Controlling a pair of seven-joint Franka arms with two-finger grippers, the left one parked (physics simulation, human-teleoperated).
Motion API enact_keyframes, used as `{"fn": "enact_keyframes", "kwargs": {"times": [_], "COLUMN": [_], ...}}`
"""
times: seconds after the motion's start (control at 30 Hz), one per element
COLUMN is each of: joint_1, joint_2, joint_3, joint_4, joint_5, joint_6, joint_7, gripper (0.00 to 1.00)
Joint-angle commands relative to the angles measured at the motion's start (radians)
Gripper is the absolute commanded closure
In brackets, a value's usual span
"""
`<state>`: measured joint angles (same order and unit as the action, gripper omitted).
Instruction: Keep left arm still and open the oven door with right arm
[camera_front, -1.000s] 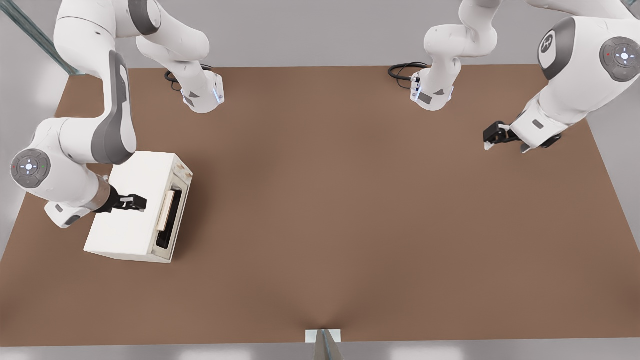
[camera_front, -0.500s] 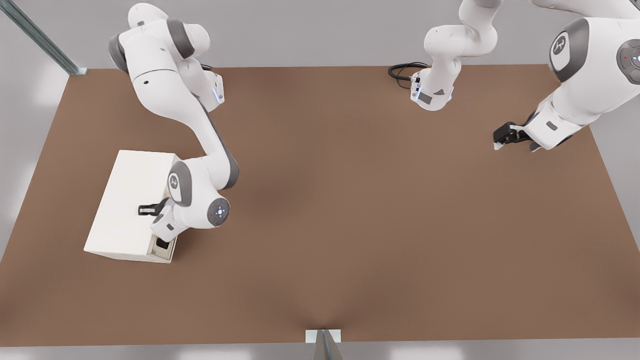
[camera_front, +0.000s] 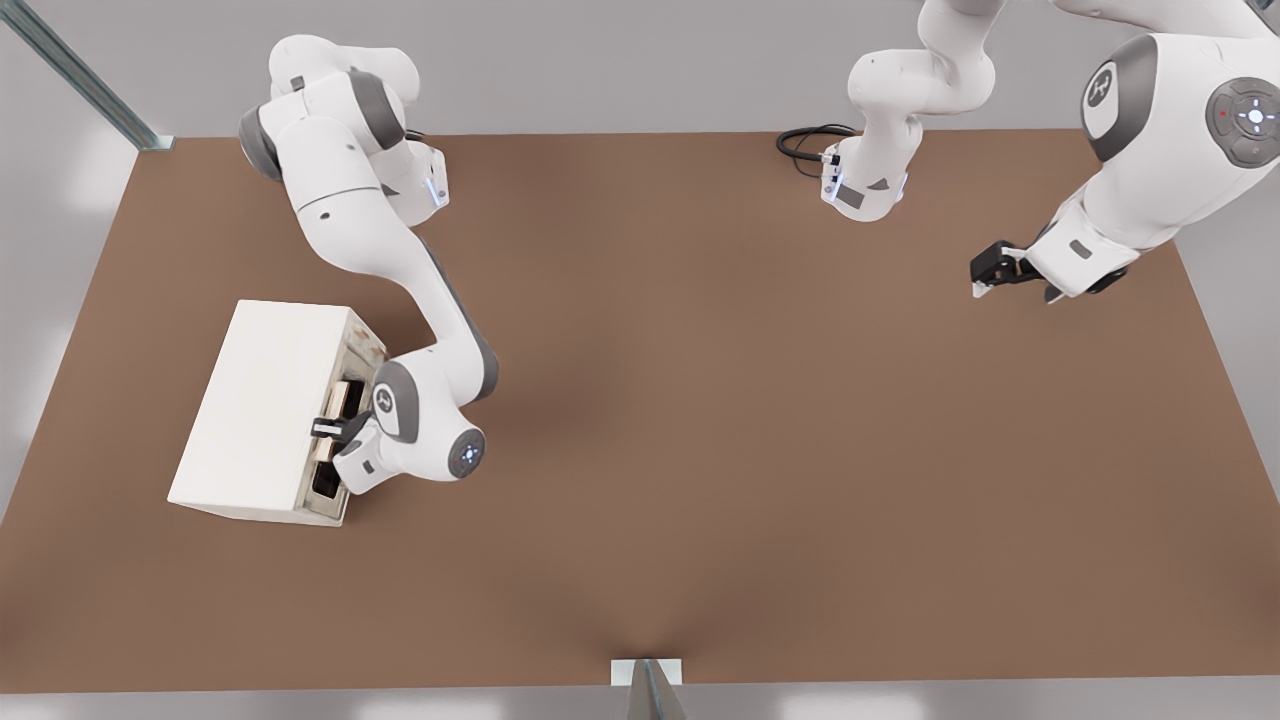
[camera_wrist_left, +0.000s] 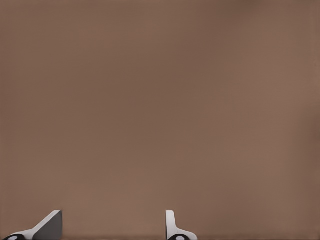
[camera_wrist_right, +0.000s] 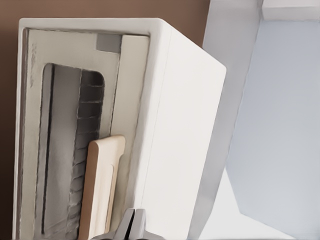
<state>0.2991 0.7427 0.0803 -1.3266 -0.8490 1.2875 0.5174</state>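
- I see the gripper (camera_front: 322, 429) over the oven door's (camera_wrist_right: 75, 135) top edge, beside the handle (camera_wrist_right: 100, 185).
- Fingers (camera_wrist_right: 132, 225) pressed together, clamping nothing.
- Door looks flush with the oven (camera_front: 255, 410).

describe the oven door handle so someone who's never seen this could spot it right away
On the brown table, find the white box oven near the front view's left edge. On its front face sits the oven door with a dark window. The handle is the pale beige bar beside that window, the only tan part, with the gripper at it.

Brown table (camera_front: 700, 420) before a plain pale grey wall (camera_front: 620, 60).
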Motion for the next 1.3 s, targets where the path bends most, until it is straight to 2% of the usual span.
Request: {"fn": "enact_keyframes", "kwargs": {"times": [0.0, 0.67, 0.8, 0.9, 0.93, 1.0, 1.07, 1.1, 1.17, 1.27], "joint_1": [0.0, 0.011, 0.14, 0.261, 0.19, 0.086, -0.03, -0.158, -0.267, -0.307], "joint_2": [0.003, 0.055, 0.175, 0.211, 0.156, 0.043, -0.081, -0.263, -0.48, -0.533], "joint_3": [-0.001, 0.006, 0.006, 0.007, 0.006, 0.006, 0.004, 0.01, 0.01, 0.009], "joint_4": [-0.002, 0.03, 0.228, 0.385, 0.385, 0.383, 0.377, 0.204, 0.024, -0.003], "joint_5": [-0.002, 0.013, 0.159, 0.459, 0.649, 0.674, 0.746, 0.834, 0.82, 0.82], "joint_6": [-0.002, -0.01, -0.059, 0.006, 0.036, 0.049, 0.049, 0.134, 0.156, 0.158], "joint_7": [0.17, 0.181, 0.302, 0.452, 0.342, -0.063, -0.201, -0.376, -0.487, -0.49], "gripper": [0.79, 0.79, 0.79, 0.79, 0.0, 0.0, 0.0, 0.0, 0.0, 0.0]}}
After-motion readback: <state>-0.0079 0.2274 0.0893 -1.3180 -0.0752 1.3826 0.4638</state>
